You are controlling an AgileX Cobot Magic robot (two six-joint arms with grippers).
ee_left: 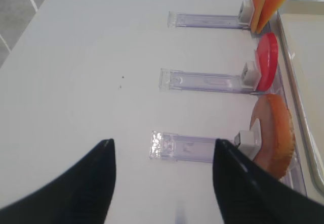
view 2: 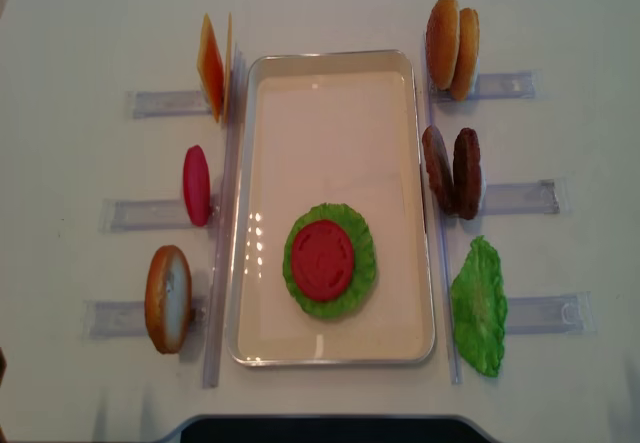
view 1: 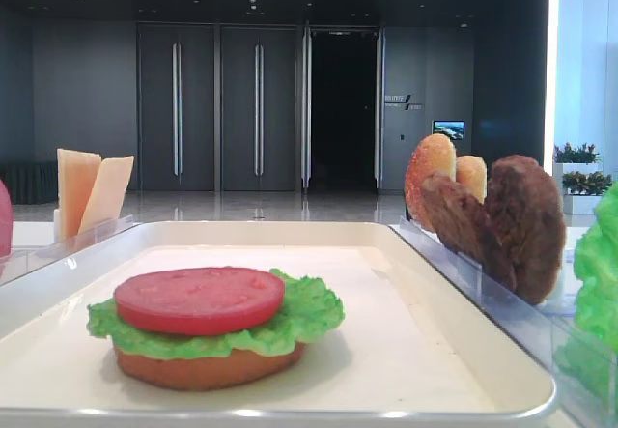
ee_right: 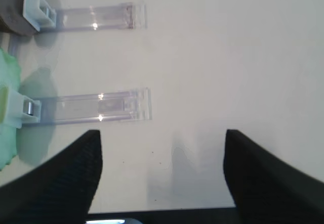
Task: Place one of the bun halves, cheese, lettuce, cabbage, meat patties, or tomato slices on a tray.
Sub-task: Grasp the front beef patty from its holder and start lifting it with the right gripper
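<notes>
On the cream tray (view 2: 410, 203) lies a stack: a bun half (view 1: 208, 370), lettuce (view 2: 360, 278) and a tomato slice (view 2: 324, 259) on top. Left of the tray stand cheese (view 2: 212, 66), a tomato slice (view 2: 196, 185) and a bun half (view 2: 168, 298) in racks. On the right are two bun halves (view 2: 452, 47), two meat patties (view 2: 452, 172) and a lettuce leaf (view 2: 480, 305). My left gripper (ee_left: 163, 143) hangs open and empty over the table, beside the bun half (ee_left: 276, 133). Over bare table my right gripper (ee_right: 162, 133) is open and empty, near the lettuce (ee_right: 7, 107).
Clear plastic holder racks (view 2: 150, 213) stick out from both long sides of the tray, three on each side. One rack (ee_left: 187, 147) lies just beyond my left fingertips, and another (ee_right: 96, 107) lies ahead of my right ones. The table's front edge is close to both grippers.
</notes>
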